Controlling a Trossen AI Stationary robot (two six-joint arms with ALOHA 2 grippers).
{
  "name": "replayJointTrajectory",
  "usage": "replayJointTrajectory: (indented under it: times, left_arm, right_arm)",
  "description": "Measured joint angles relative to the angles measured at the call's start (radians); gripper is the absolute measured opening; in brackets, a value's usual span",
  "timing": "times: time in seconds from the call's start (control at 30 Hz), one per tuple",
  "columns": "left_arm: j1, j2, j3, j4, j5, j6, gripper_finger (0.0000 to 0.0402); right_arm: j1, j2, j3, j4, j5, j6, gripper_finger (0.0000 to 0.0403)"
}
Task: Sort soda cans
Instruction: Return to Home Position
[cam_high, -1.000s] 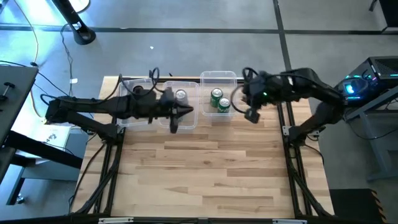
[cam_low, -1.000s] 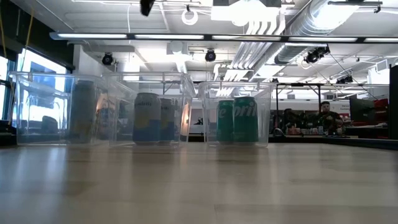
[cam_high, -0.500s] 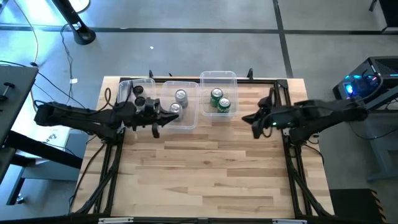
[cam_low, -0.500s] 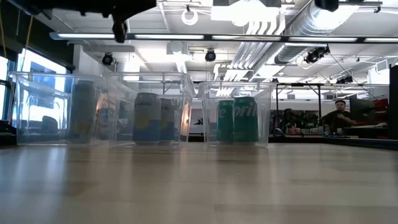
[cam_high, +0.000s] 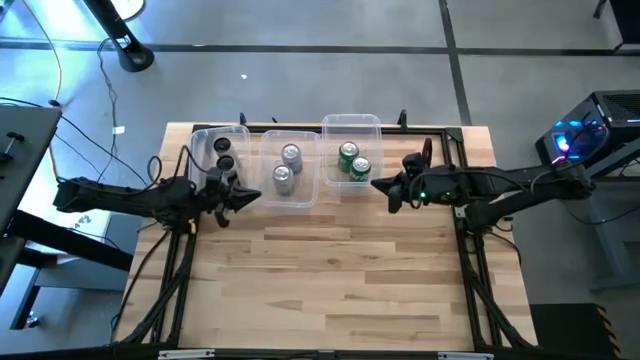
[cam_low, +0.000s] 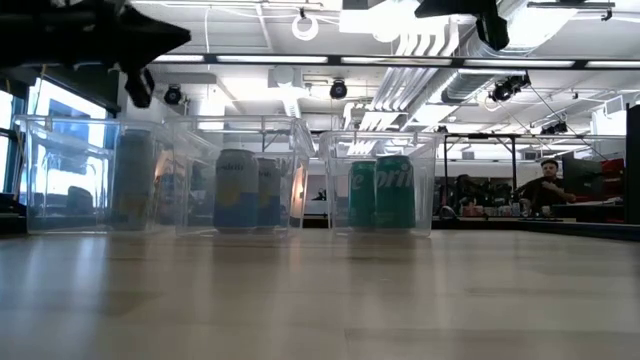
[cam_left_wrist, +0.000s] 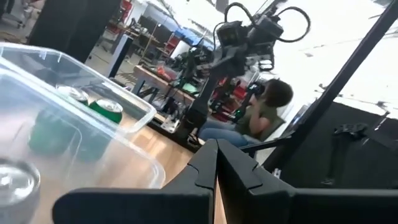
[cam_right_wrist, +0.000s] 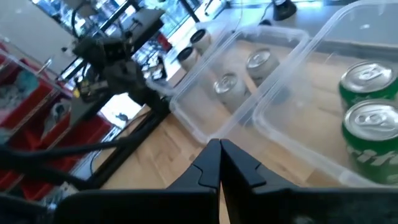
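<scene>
Green, silver-grey and black aluminium soda cans (cam_high: 287, 166) are binned by colour in clear rectangular plastic bins (cam_high: 350, 118) just beside left gripper (cam_high: 252, 193) and right gripper (cam_high: 380, 184), both closed empty since sorting is judged complete.

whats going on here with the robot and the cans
The sorting looks done. At the table's far edge, two dark cans sit in the left bin, two silver cans in the middle bin and two green cans in the right bin. The left gripper and right gripper hang in front of the bins, fingers shut on nothing.
</scene>
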Motion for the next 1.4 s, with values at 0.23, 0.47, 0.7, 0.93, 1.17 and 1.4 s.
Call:
replayJointTrajectory:
  times: [0.23,0.47,0.7,0.93,1.17,1.4]
  left_arm:
    - [-0.029,-0.093,-0.106,0.039,-0.021,-0.080,0.0000]
    - [-0.078,-0.095,-0.151,0.117,-0.135,-0.089,0.0000]
    - [-0.081,-0.095,-0.151,0.122,-0.113,-0.090,0.0000]
    - [-0.081,-0.095,-0.151,0.119,-0.093,-0.079,0.0000]
    - [-0.081,-0.094,-0.151,0.118,-0.093,-0.080,0.0000]
    - [-0.081,-0.094,-0.151,0.117,-0.093,-0.080,0.0000]
  right_arm:
    - [-0.040,0.000,0.000,-0.018,-0.033,0.000,0.0000]
    - [-0.070,-0.015,-0.068,0.024,-0.174,-0.041,0.0000]
    - [-0.148,-0.092,-0.306,0.324,-0.351,-0.088,0.0000]
    - [-0.332,-0.122,-0.428,0.521,-0.624,-0.313,0.0000]
    - [-0.510,-0.122,-0.452,0.537,-0.814,-0.580,0.0000]
    - [-0.610,-0.137,-0.597,0.738,-1.020,-0.474,0.0000]
